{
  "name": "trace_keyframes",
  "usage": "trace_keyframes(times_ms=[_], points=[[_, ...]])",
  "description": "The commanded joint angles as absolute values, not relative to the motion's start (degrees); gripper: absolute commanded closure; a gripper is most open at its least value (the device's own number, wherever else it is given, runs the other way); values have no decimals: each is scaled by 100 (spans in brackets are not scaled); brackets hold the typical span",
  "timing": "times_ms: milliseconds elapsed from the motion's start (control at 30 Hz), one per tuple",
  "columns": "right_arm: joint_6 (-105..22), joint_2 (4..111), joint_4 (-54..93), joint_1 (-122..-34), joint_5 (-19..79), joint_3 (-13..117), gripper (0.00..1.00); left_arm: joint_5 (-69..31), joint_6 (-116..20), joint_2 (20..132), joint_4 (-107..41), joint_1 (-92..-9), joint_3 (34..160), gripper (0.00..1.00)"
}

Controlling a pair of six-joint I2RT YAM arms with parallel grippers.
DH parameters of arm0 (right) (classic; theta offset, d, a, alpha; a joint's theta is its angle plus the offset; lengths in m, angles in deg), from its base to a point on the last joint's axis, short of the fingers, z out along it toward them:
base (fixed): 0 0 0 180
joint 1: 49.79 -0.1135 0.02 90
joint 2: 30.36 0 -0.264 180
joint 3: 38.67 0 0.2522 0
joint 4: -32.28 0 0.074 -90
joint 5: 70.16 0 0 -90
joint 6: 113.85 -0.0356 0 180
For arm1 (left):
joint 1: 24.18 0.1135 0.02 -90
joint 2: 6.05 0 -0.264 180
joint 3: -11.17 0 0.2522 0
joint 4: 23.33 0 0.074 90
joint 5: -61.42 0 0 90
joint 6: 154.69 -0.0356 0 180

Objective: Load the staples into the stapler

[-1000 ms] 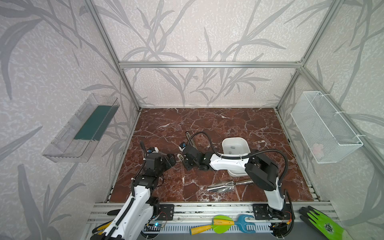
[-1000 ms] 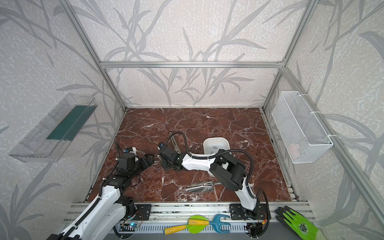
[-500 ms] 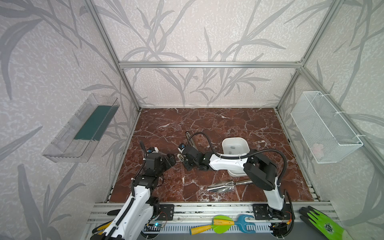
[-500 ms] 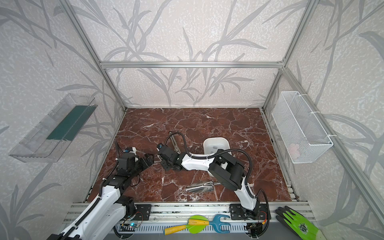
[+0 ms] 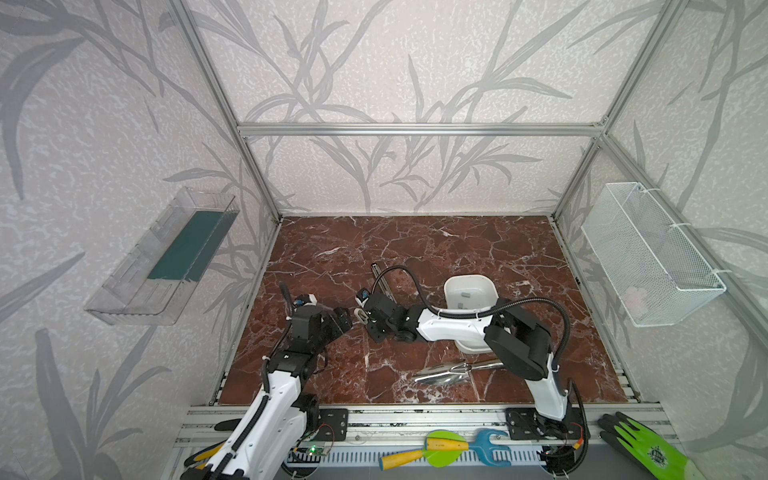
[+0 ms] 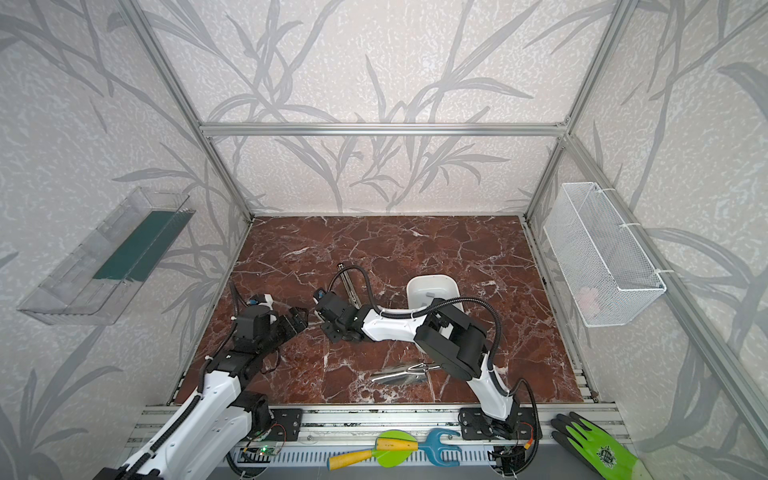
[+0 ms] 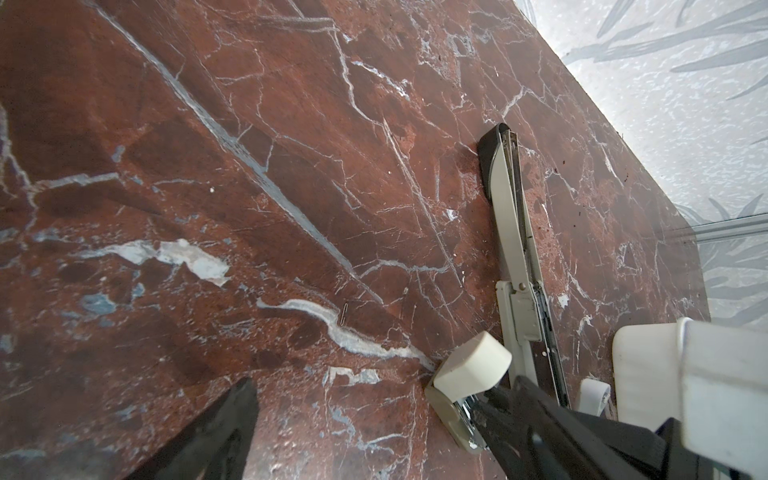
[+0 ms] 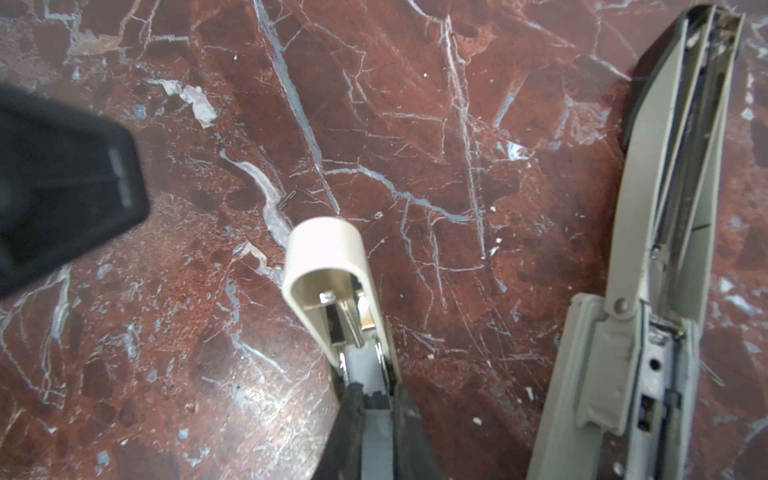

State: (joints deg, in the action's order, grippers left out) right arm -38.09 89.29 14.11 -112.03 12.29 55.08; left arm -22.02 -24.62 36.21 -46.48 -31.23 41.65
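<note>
A small grey strip of the staples (image 5: 465, 294) lies on the floor of the white bowl (image 5: 469, 277), too small in both top views to count; one loose staple (image 8: 288, 200) lies flat on the red marble tabletop (image 8: 436, 124), just beyond the cream cap seen in the right wrist view. The stapler (image 8: 673, 249), long and beige with a black end, lies on the tabletop to the left of the bowl in both top views, opened out so that its metal channel shows. The right hand (image 8: 376, 399) is closed tight on a cream-capped part (image 8: 328, 257), pinching its metal rear end between both fingers; a thin spring rod shows inside the cap. This part sits near the stapler, apart from it. The left hand (image 5: 345, 321) hangs just beside the cap with its fingers spread wide and nothing between them; one dark finger (image 8: 62, 178) shows blurred in the right wrist view. Nearer the front edge a shiny metal trowel (image 5: 451, 372) lies on the tabletop, its handle end under the right arm. A wire basket (image 5: 648, 257) hangs on the right wall and a clear tray (image 5: 166, 257) on the left wall
</note>
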Motion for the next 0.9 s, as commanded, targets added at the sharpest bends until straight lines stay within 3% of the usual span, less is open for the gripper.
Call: trace_keyframes(times_ms=[0, 867], points=[[-3750, 8983, 1465, -11184, 1226, 5516, 89, -2195, -2470, 3628, -4582, -3096, 4124, 5], [-2641, 8580, 1842, -11184, 1564, 5123, 90, -2191, -2470, 3640, -4568, -3098, 4127, 5]])
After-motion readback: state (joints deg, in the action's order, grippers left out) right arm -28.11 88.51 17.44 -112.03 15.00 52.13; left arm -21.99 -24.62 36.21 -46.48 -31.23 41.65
